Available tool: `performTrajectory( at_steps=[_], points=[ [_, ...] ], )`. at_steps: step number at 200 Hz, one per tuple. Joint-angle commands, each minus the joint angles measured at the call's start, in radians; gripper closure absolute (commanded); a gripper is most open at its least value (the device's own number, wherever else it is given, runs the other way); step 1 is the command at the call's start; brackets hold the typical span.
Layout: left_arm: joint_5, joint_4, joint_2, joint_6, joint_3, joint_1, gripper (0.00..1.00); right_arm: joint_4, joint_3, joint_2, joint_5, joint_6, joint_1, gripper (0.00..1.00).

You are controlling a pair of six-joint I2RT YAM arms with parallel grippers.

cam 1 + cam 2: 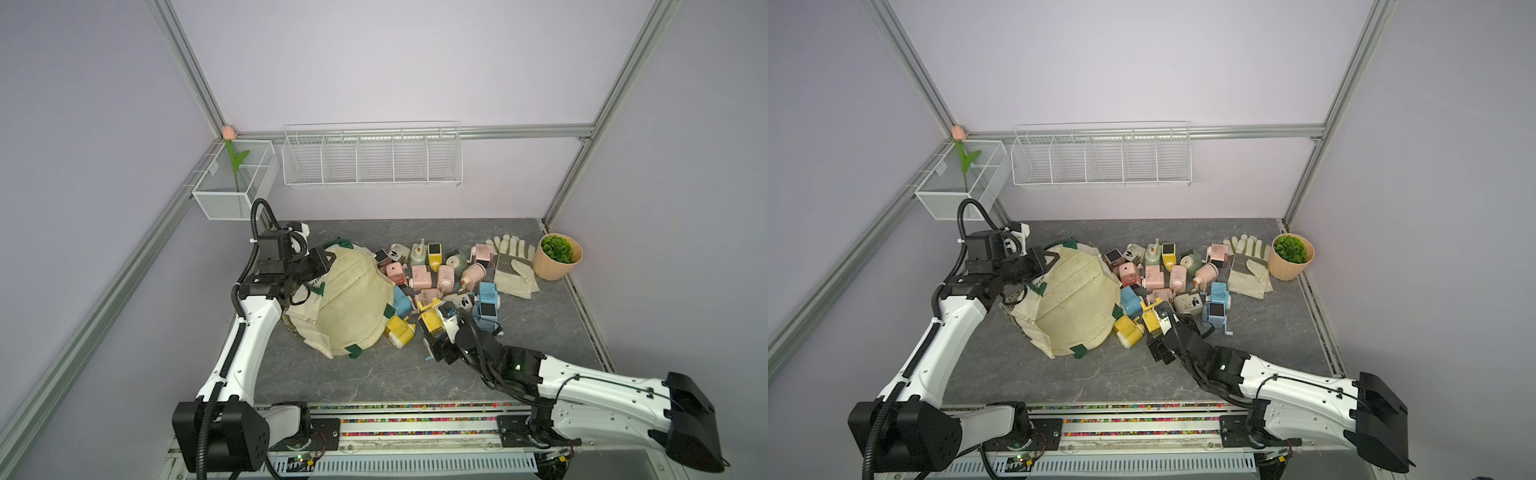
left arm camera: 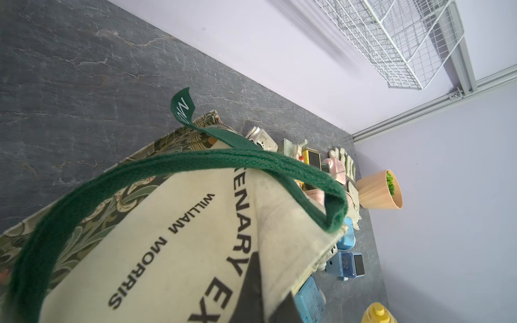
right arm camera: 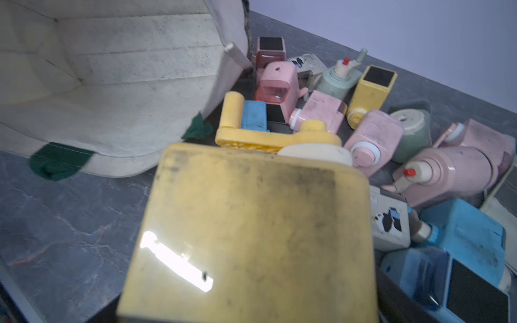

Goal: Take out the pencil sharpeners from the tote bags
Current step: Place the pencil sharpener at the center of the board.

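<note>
Left gripper [image 1: 323, 266] clamps the tote bag [image 1: 353, 303] (arm outstretched); right gripper [image 1: 439, 332] grasps a yellow sharpener [image 3: 246, 223]

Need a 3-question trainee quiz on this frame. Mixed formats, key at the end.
1. True or false: the pot lies tipped over.
2. The right gripper holds a sharpener of which colour? A pink; B yellow; C blue.
3. Fill in: the left gripper is shut on the ____.

Key:
1. False; it stands upright.
2. B, the yellow sharpener.
3. tote
</note>
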Motion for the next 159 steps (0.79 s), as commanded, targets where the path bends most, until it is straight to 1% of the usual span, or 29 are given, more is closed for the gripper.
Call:
performTrajectory(
  at_steps=[1, 16, 37, 50, 61, 83, 111, 136, 159],
  points=[
    [-0.026, 0.032, 0.006, -0.047, 0.037, -0.001, 1.0, -0.104, -0.08, -0.043, 0.152, 0.189, -0.006, 0.15],
    [-0.032, 0.044, 0.023, -0.089, 0.037, -0.001, 1.0, -0.16, -0.105, -0.067, 0.195, 0.25, -0.012, 0.15],
    [-0.056, -0.007, 0.061, -0.138, 0.073, -0.001, 1.0, -0.251, -0.131, -0.102, 0.24, 0.323, -0.012, 0.15],
    [-0.072, -0.03, 0.084, -0.157, 0.09, -0.001, 1.0, -0.243, -0.179, -0.127, 0.227, 0.353, -0.012, 0.15],
    [-0.083, -0.045, 0.101, -0.168, 0.1, -0.001, 1.0, -0.2, -0.215, -0.142, 0.203, 0.349, -0.016, 0.15],
    [-0.077, -0.05, 0.122, -0.168, 0.109, -0.001, 1.0, -0.2, -0.223, -0.131, 0.182, 0.364, -0.022, 0.14],
    [-0.08, -0.062, 0.123, -0.156, 0.114, -0.001, 1.0, -0.171, -0.215, -0.037, 0.162, 0.396, -0.022, 0.15],
    [-0.073, -0.081, 0.119, -0.145, 0.123, -0.001, 1.0, -0.081, -0.237, 0.081, 0.169, 0.414, -0.024, 0.13],
    [-0.068, -0.084, 0.117, -0.137, 0.123, -0.001, 1.0, -0.072, -0.188, 0.189, 0.171, 0.415, -0.02, 0.12]
  ],
)
